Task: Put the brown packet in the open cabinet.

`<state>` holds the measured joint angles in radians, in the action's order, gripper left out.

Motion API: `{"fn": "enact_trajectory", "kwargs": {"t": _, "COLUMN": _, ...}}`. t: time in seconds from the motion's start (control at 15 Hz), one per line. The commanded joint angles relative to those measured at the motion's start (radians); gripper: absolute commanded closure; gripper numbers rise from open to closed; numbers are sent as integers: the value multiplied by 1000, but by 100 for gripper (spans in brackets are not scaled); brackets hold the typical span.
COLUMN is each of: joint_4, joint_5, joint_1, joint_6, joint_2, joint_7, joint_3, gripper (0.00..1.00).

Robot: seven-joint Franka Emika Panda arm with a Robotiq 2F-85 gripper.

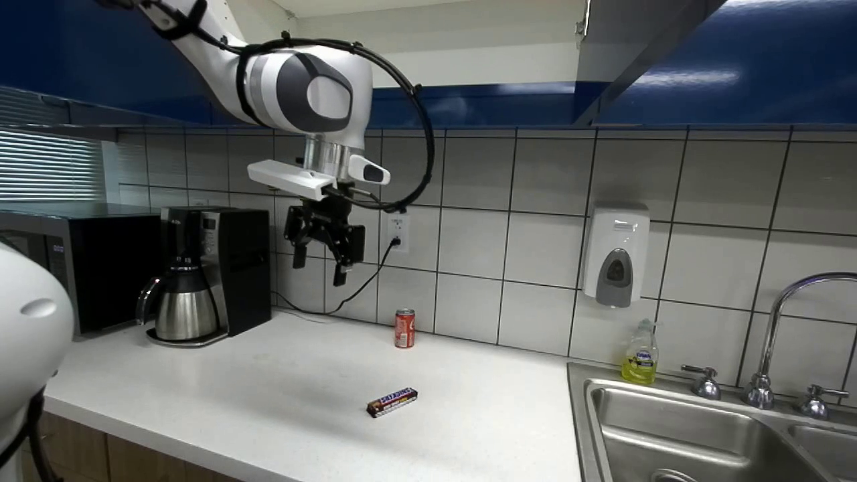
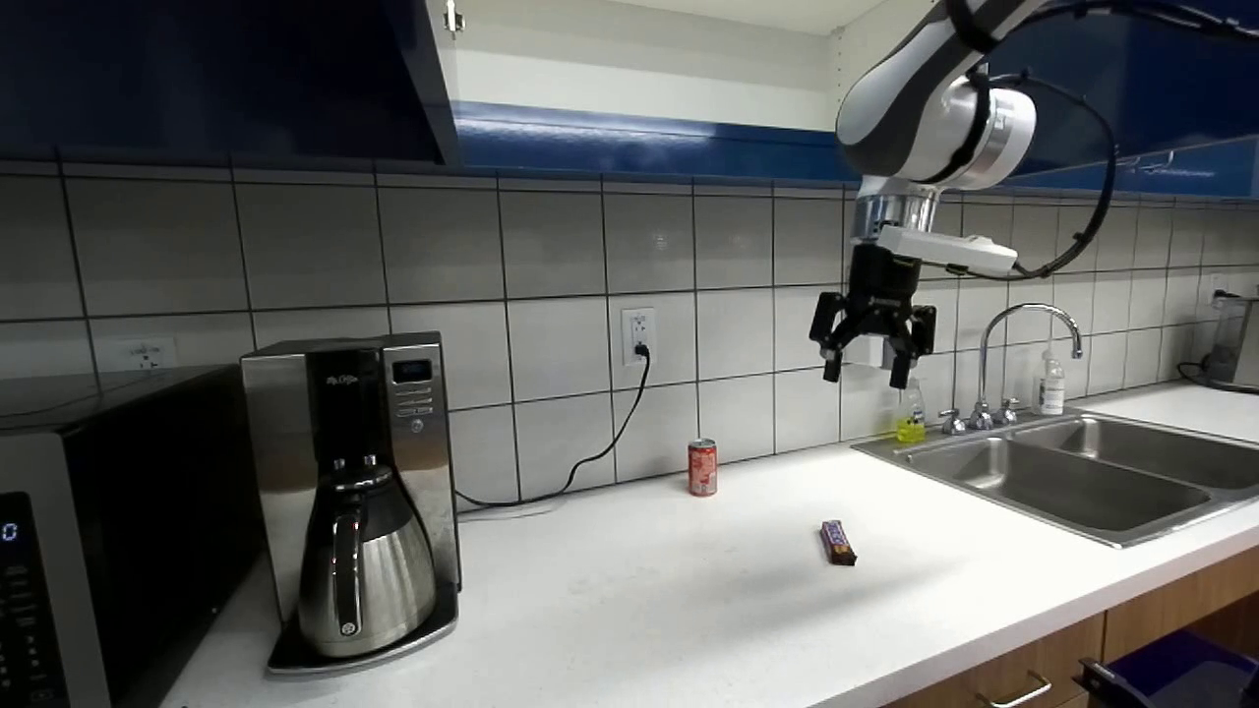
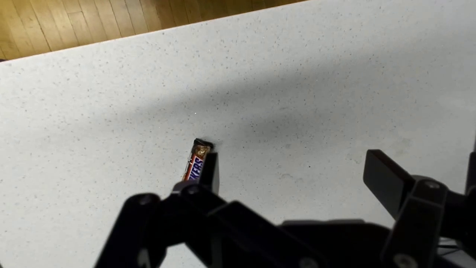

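End effector (image 1: 320,266) spread wide, I hang above the table (image 1: 268,391), where the candy bar (image 1: 392,402) lies flat, apart from the red can (image 1: 404,329); the open cabinet (image 1: 469,65) is well above them both.

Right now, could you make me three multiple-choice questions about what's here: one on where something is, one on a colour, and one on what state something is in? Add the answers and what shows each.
1. Where does the brown packet lie?
A) In the sink
B) On the white counter
C) Inside the open cabinet

2. What colour is the small can?
A) Red
B) Green
C) Yellow

3. How is the gripper?
A) Shut on the packet
B) Shut on the can
C) Open, holding nothing

Answers:
1: B, since both exterior views show the packet lying on the counter.
2: A, as its red side shows in both exterior views.
3: C, since the wrist view shows it spread wide with nothing held.
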<state>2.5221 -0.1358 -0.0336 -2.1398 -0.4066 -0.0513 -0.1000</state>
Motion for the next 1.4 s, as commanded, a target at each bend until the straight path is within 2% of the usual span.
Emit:
{"fn": "enact_trajectory", "kwargs": {"t": 0.0, "joint_4": -44, "joint_5": 8, "joint_1": -14, "joint_6": -67, "joint_2": 121, "joint_7": -23, "joint_3": -10, "gripper": 0}}
{"fn": "enact_trajectory", "kwargs": {"t": 0.47, "joint_4": -107, "joint_5": 4, "joint_1": -23, "joint_6": -188, "joint_2": 326, "joint_7": -32, "joint_3": -23, "gripper": 0}}
{"fn": "enact_trajectory", "kwargs": {"t": 1.33, "joint_4": -299, "joint_5": -4, "joint_1": -55, "joint_6": -296, "joint_2": 681, "joint_7": -22, "joint_3": -10, "gripper": 0}}
